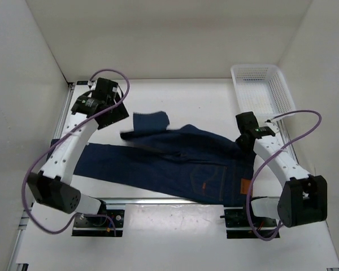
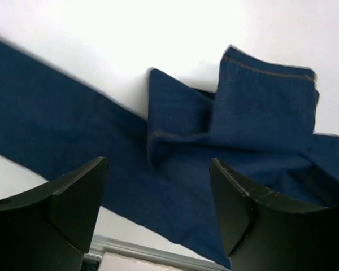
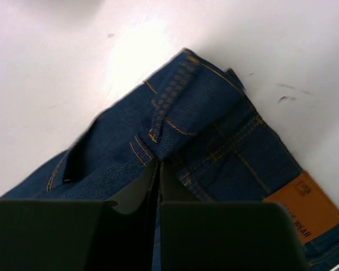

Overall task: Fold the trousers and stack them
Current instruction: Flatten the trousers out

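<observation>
The dark navy jeans [image 1: 175, 164] lie across the table, waistband to the right. One leg runs out to the left, and the other leg's hem [image 1: 151, 121] is folded back towards the far side. My left gripper [image 1: 116, 116] hangs open and empty above the legs, just left of that hem; the left wrist view shows it [image 2: 158, 164] over the cloth [image 2: 175, 186] and the hem [image 2: 265, 99]. My right gripper [image 1: 246, 138] is shut on the waistband's far corner [image 3: 175, 121], fingertips together [image 3: 159, 164]. The tan patch [image 3: 305, 206] lies on its near side.
A white mesh basket [image 1: 263, 90] stands at the far right, just beyond my right gripper. White walls enclose the table on the left, back and right. A metal rail [image 1: 158, 200] runs along the near edge by the arm bases.
</observation>
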### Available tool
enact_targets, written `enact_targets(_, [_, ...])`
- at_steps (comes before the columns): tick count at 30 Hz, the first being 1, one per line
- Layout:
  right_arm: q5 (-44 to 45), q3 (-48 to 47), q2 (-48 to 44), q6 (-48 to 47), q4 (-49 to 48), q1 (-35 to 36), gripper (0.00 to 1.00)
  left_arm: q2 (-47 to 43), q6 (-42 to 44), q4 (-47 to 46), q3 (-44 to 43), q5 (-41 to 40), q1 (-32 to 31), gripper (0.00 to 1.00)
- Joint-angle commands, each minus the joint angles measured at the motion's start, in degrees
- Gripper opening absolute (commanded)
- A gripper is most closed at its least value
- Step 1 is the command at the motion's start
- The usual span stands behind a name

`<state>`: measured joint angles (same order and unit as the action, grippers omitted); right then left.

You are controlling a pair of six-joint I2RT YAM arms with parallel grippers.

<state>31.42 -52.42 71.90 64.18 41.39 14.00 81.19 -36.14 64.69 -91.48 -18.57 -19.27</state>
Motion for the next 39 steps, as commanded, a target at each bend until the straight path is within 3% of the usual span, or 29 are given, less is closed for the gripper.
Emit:
enact_targets(1, [2.2, 1.6, 2.5, -6.6, -2.2, -2.3, 0.00, 5.5, -3.5, -6.3, 7.5, 5.4, 4.1, 0.84])
enact_targets(4, [2.2, -1.1, 4.7, -9.9, -2.7, -3.1, 0.00, 9.1, -3.0, -2.4, 3.4, -2.0, 2.3, 0.65])
enact_targets(6, [2.2, -1.6, 4.7, -10.4, -2.7, -3.1, 0.00, 11.4, -0.3, -1.8, 0.3, -5.0, 0.8, 0.17])
enact_targets(7, [1.5, -1.6, 4.7, -11.2, -2.7, -3.1, 0.00, 12.8, 0.4, 0.2, -4.0, -5.5, 0.3, 0.10])
enact_targets(10, [0.8, -2.2, 4.7, -11.8, -2.7, -3.1, 0.00, 18.3, 2.5, 0.7, -9.4, -4.3, -2.1, 0.10])
enact_targets(11, [0.2, -2.2, 4.2, -12.9, -2.7, -3.1, 0.00, 22.8, 5.1, 0.7, -14.8, -1.4, -8.0, 0.25])
enact_targets(12, [-0.4, -2.2, 4.2, -13.5, -2.7, -3.1, 0.00, 27.2, 5.1, 2.3, -16.6, -0.8, -9.1, 0.37])
enact_targets(13, [-0.4, -2.2, 4.2, -14.0, -2.7, -3.1, 0.00, 29.4, 3.7, 3.8, -18.1, -0.8, -10.2, 0.66])
enact_targets(15, [-0.9, -2.2, 4.2, -14.0, -2.7, -3.1, 0.00, 32.4, 1.2, 5.5, -18.9, -0.8, -13.1, 0.89])
enact_targets(16, [-1.4, -1.6, 3.7, -14.0, -2.7, -3.1, 0.00, 34.4, 0.4, 5.5, -18.9, -0.8, -13.6, 0.94])
enact_targets(21, [-2.0, -0.5, 2.5, -15.1, -2.7, -3.6, 0.00, 35.9, -1.7, 3.3, -13.1, -0.1, -14.1, 0.96])
enact_targets(24, [-2.0, -0.5, 2.0, -15.7, -2.7, -3.6, 0.00, 31.5, -3.1, 0.9, -5.8, -1.2, -13.4, 0.96])
enact_targets(28, [-3.1, 0.0, 2.0, -15.7, -2.7, -3.6, 0.00, 25.9, -4.2, -5.8, 3.2, 4.2, -9.8, 0.90])
enact_targets(32, [-3.6, 0.0, 2.0, -15.7, -3.2, -3.6, 0.00, 27.8, -4.2, -7.1, 3.2, 6.5, -8.6, 0.76])
enact_targets(39, [-3.6, 0.0, 0.9, -15.7, -2.7, -3.6, 0.00, 31.7, -2.3, -9.9, 2.0, 14.4, -7.5, 0.78])
